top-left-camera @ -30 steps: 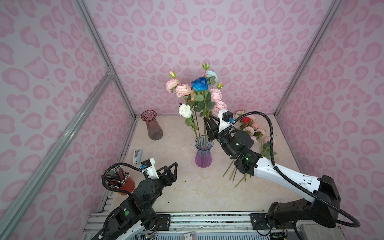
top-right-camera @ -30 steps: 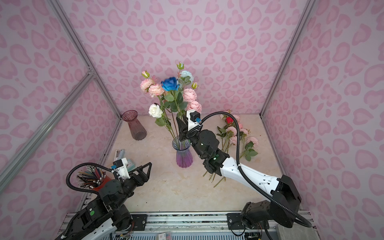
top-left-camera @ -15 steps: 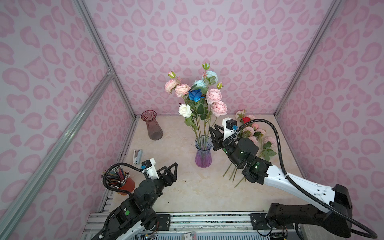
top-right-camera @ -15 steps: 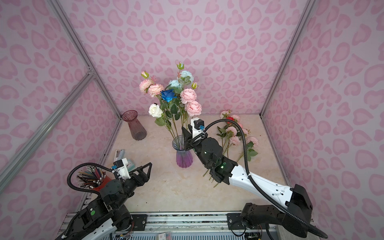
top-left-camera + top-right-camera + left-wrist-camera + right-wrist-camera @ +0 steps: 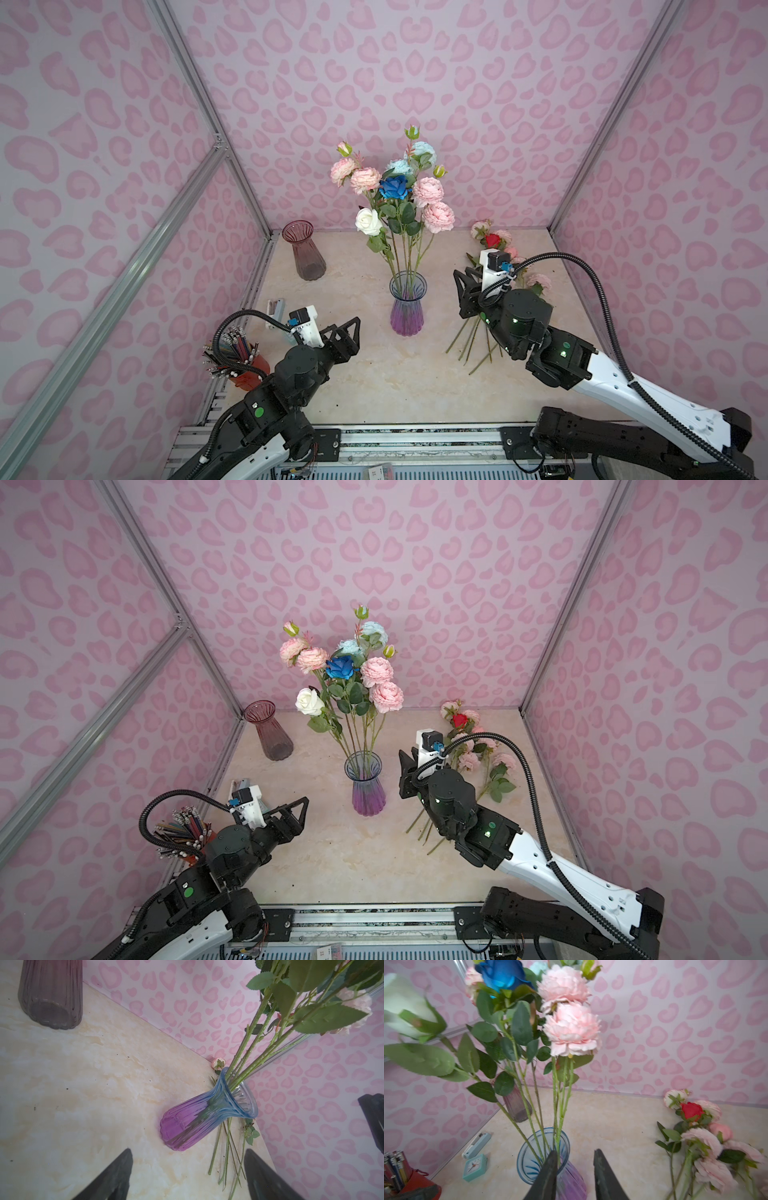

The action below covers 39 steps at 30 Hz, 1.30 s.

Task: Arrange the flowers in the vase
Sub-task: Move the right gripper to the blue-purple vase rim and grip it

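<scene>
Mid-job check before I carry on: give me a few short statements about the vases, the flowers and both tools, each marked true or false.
1. The deep blue rose stands in the purple vase. True.
2. The right tool grips a stem. False: its jaws stand apart with nothing between them.
3. The maroon vase at the back is empty. True.
4. Every flower is in a vase. False: loose flowers, the red rose among them, lie on the table near the right arm.
5. The left tool is shut. False: it is wide open and holds nothing.
</scene>
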### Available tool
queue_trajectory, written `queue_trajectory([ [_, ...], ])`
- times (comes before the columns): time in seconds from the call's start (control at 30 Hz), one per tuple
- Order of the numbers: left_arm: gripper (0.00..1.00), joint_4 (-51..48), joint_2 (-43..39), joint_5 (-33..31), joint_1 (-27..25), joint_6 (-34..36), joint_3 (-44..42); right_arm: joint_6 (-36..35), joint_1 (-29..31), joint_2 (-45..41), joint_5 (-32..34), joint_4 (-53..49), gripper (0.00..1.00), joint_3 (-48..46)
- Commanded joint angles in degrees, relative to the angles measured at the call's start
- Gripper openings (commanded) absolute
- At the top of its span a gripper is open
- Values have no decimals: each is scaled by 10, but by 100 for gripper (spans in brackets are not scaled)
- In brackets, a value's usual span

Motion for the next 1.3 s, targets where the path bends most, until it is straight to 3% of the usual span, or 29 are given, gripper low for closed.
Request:
queue_trajectory([
  [0.0,86,4,46,-1,0,-1,9,89,-52,5,-51,-118,28,20],
  [0.1,86,0,83,4,1,-20,8,126,-98,31,-122,-158,33,50],
  [0.17,87,-6,96,4,0,-29,6,139,-106,61,-147,-189,40,74],
  [0.27,87,-23,99,-10,0,-42,4,139,-107,114,-204,-219,43,111],
  [0.57,86,-56,29,-55,0,-53,-26,150,-111,223,-262,-221,51,159],
  [0.97,85,-85,-8,-72,0,-54,-38,160,-110,324,-304,-230,52,225],
  [1.27,86,-77,-40,-85,0,-56,-64,167,-110,383,-336,-283,42,281],
])
